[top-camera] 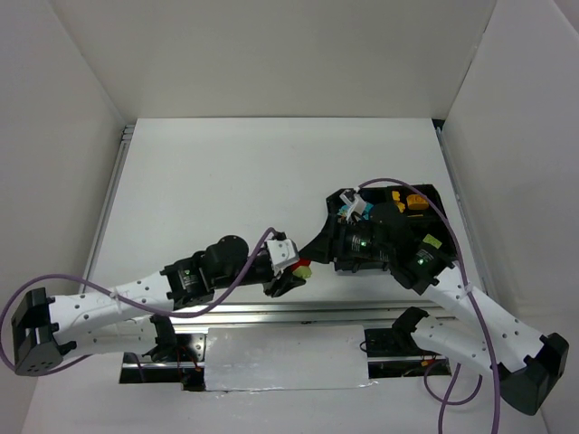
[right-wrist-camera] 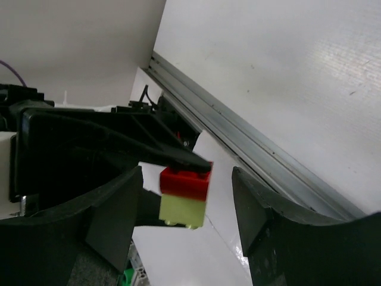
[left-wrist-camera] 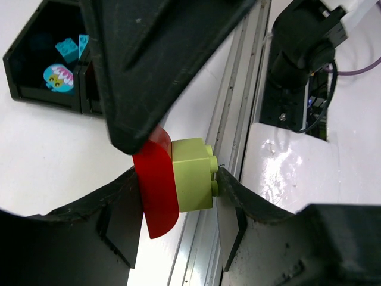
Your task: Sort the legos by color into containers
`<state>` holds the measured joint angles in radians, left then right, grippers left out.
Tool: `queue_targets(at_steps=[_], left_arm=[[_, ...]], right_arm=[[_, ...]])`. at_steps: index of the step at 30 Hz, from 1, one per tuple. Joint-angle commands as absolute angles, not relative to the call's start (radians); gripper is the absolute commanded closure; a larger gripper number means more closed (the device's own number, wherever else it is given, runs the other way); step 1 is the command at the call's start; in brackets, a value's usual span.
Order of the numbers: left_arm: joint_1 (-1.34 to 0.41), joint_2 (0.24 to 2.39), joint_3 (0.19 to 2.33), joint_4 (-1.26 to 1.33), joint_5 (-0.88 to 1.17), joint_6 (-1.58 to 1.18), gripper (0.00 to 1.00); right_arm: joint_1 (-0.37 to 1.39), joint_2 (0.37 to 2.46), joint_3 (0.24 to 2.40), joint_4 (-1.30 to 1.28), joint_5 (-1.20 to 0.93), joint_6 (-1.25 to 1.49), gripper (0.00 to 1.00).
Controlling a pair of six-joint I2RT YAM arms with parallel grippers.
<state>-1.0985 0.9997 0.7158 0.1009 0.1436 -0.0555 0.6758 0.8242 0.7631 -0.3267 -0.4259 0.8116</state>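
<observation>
1. Left gripper (left-wrist-camera: 177, 208) clamps a red lego (left-wrist-camera: 156, 190) joined to a pale green lego (left-wrist-camera: 191, 176).
2. Right gripper (right-wrist-camera: 184, 202) stands open, its fingers flanking that pair (gaps on both sides).
3. Tray (left-wrist-camera: 41, 99) lies at 10 o'clock of the pair in the left wrist view.

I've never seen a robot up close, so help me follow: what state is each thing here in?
left end effector: closed on the brick pair.
brick pair: red brick joined to green brick, gripped.
right end effector: open, fingers flanking the pair, not touching.
cyan bricks: lying in a tray compartment.
</observation>
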Motion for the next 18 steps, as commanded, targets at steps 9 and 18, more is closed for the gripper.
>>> queue_targets(at_steps=[9,18], left_arm=[[-1.109,1.028,0.788,0.113,0.09,-0.011,1.0],[-1.109,0.999,0.792,0.117,0.127,-0.011,1.0]], right_arm=[[0.729,0.834,0.755,-0.318,-0.5,0.776,0.47],[0.756,0.876,0.765,-0.334,-0.439,0.75,0.4]])
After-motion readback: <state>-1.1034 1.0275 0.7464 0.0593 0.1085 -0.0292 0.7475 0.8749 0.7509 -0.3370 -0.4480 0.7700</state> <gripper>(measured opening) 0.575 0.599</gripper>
